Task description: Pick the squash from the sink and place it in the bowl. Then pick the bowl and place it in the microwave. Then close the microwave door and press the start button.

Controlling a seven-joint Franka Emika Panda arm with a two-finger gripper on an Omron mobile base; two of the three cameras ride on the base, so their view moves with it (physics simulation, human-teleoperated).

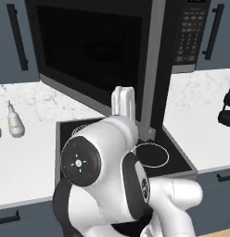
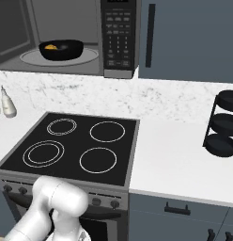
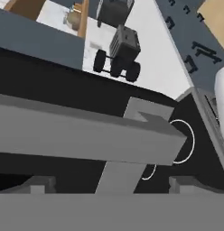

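The squash (image 2: 51, 46) already lies in the bowl (image 2: 61, 49), and the bowl sits on the turntable inside the microwave (image 2: 71, 37), so both carrying steps look finished. Below the microwave, the microwave door (image 1: 93, 53) hangs open over the stove (image 2: 76, 146), with the arm just in front of it. The gripper (image 3: 111, 187) holds nothing, its jaws spread wide, close in front of the door's outer face. Swinging the door shut and pressing start on the button panel (image 2: 118, 35) remain.

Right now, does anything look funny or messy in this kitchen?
Nothing is spilled or broken. The microwave door hangs wide open over the stove, and the bowl with the squash sits inside the microwave.
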